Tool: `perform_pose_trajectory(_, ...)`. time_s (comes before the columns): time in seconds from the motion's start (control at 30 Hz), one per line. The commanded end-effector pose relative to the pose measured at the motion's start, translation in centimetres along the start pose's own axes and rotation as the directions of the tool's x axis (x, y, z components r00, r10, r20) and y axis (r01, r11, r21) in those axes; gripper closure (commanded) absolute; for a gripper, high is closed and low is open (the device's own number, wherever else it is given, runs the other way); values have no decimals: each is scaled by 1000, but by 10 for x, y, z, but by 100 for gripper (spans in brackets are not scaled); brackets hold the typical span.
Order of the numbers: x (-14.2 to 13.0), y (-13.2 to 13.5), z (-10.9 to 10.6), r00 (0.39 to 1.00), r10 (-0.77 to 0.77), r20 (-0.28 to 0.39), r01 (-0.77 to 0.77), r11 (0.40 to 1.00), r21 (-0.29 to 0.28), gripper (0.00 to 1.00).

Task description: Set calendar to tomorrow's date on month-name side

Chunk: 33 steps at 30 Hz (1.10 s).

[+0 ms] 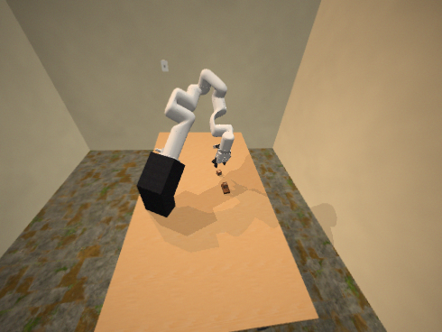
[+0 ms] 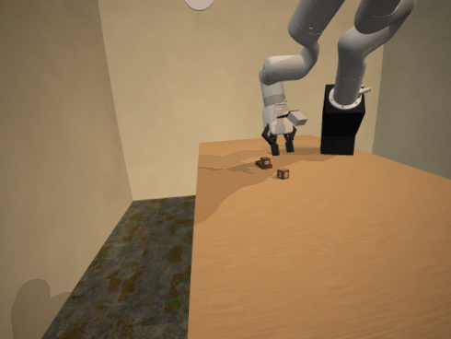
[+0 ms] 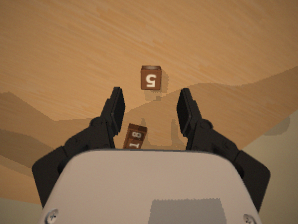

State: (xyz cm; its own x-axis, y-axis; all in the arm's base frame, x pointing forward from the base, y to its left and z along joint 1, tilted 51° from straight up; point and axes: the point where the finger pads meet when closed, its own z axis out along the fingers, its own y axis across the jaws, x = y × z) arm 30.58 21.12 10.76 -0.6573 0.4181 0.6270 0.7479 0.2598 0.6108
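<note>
The loose cube point(image 1: 219, 172) point(image 2: 283, 173) point(image 3: 151, 78) stands on the table apart from the tray. Its top shows a pale 5, upside down in the wrist view. The tray point(image 1: 226, 191) point(image 2: 259, 163) holds the other cube point(image 2: 265, 160). In the wrist view a pale 8 and a mark like a T show there, partly hidden by the gripper's body; the month's name cannot be read. My gripper point(image 1: 219, 164) point(image 2: 283, 150) point(image 3: 151, 97) is open and empty, above the table. In the wrist view the loose cube lies just beyond the fingertips, centred between them.
The wooden table point(image 1: 203, 280) point(image 2: 322, 258) bears both objects, with its long edge some way beyond the tray. The arm's black base point(image 1: 160, 180) point(image 2: 342, 129) stands at the table's other side. Shadows of the arm fall around the tray.
</note>
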Motion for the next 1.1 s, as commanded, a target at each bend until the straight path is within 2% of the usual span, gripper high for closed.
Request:
perform_pose_trajectory(0.0, -2, -4, 1, 999, 14, 44, -15, 1000, 13, 29)
perform_pose_trajectory(0.13, -3, -9, 3, 990, 23, 139, -28, 999, 28, 29)
perform_pose_trajectory(0.27, 1, -4, 1, 975, 11, 221, -14, 1000, 12, 29)
perform_pose_trajectory(0.5, 4, 0, 0, 969, 3, 246, -3, 1000, -1, 29)
perform_pose_trajectory(0.53, 4, 0, 0, 969, 3, 246, -3, 1000, -1, 0)
perform_pose_trajectory(1.07, 4, 0, 0, 969, 3, 246, -3, 1000, -1, 0)
